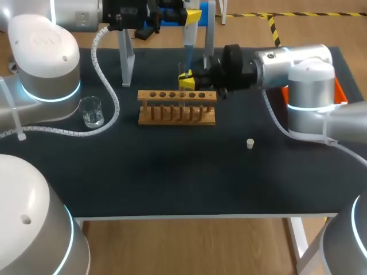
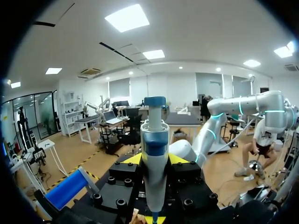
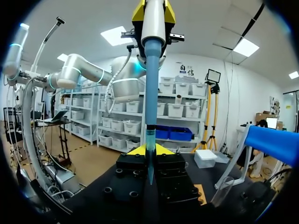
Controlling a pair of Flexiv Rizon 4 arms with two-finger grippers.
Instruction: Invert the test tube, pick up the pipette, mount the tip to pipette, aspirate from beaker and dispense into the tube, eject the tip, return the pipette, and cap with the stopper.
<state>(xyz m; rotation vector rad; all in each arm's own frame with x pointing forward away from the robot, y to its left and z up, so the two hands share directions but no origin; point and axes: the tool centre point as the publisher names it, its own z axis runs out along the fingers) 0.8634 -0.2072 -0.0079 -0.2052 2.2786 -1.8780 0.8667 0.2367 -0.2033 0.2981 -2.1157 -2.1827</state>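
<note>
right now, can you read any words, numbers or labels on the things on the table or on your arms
Nothing here can be quoted: no text is legible.
pipette: no label that can be read.
beaker: any markings are too small to read.
left arm: faint mark on the joint, too blurred to read.
wooden rack and stopper: no print visible.

You were at a laboratory bench. A dark table (image 1: 172,172) held a wooden test-tube rack (image 1: 177,107) and a glass beaker (image 1: 92,112), with a blue-and-white pipette (image 2: 154,158) upright nearby.
</note>
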